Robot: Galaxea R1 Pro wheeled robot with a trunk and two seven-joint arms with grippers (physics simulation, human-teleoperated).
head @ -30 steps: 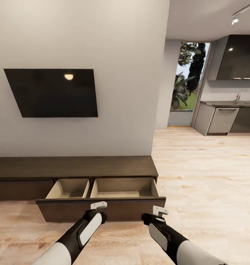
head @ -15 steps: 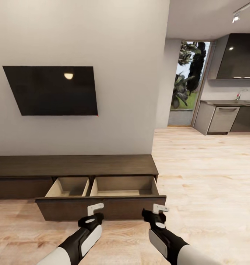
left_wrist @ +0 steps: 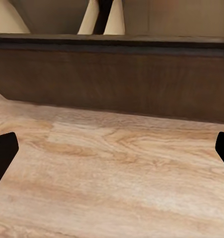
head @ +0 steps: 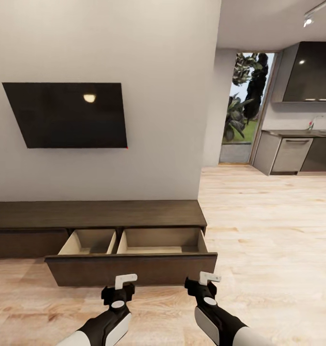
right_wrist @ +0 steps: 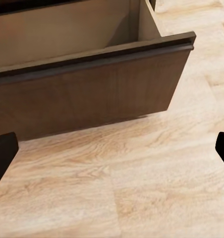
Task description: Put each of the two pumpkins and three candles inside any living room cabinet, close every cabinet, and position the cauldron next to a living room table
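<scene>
Cabinet work is where you stand: the long, low dark brown TV console sits against the pale wall, beneath the wall-mounted television, and its wide drawer is pulled out toward you over the light wood floor. You can see the drawer's pale beige interior split into two compartments, a smaller one at your left and a wider one at your right; the parts of both that show hold nothing. Your left claw hangs just in front of the drawer's dark front panel, toward its middle, and your right claw hangs just off the panel's right end. Neither touches the wood as far as the head view shows. In the left wrist view the dark fingertips sit at the far edges with the drawer front and bare floor between them, so that claw is spread wide and holds nothing. The right wrist view gives you the same: fingertips wide apart, the drawer's right corner ahead, empty grip. Off to your right, past the wall's end, the kitchen units and a glass door onto greenery stand well apart from the console.
</scene>
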